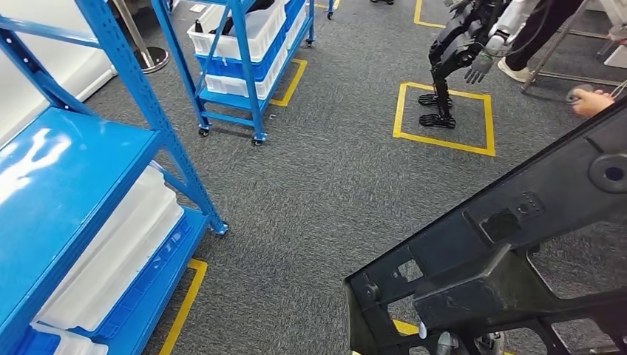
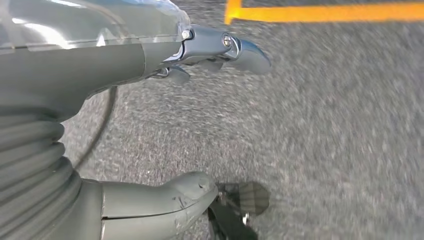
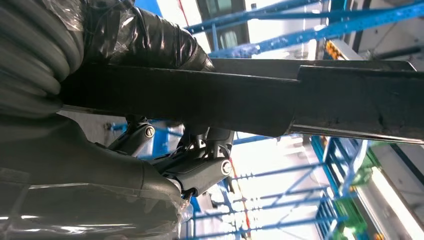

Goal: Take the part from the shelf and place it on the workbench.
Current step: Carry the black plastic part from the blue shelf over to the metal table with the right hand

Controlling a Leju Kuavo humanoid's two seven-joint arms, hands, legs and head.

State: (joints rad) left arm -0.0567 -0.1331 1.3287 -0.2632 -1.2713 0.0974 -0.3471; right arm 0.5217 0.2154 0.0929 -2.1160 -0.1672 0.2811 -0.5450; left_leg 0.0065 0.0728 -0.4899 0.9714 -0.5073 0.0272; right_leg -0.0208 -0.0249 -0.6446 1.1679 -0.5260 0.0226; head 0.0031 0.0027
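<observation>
The right hand (image 3: 165, 170) grips the black plastic part (image 1: 510, 244): its fingers (image 3: 200, 172) curl against one face of the long bar (image 3: 300, 102), wrapped thumb on the other. The part is carried above grey carpet (image 1: 325, 185), away from the blue shelf (image 1: 66, 170). The left hand (image 2: 125, 125) holds nothing, its fingers (image 2: 220, 47) spread apart over carpet.

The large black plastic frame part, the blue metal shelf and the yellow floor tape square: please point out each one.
Large black plastic frame part (image 1: 517, 222), head view, on its broad upper bar.
Blue metal shelf (image 1: 66, 170), head view, on its bare top board.
Yellow floor tape square (image 1: 444, 142), head view, on its near edge.
</observation>
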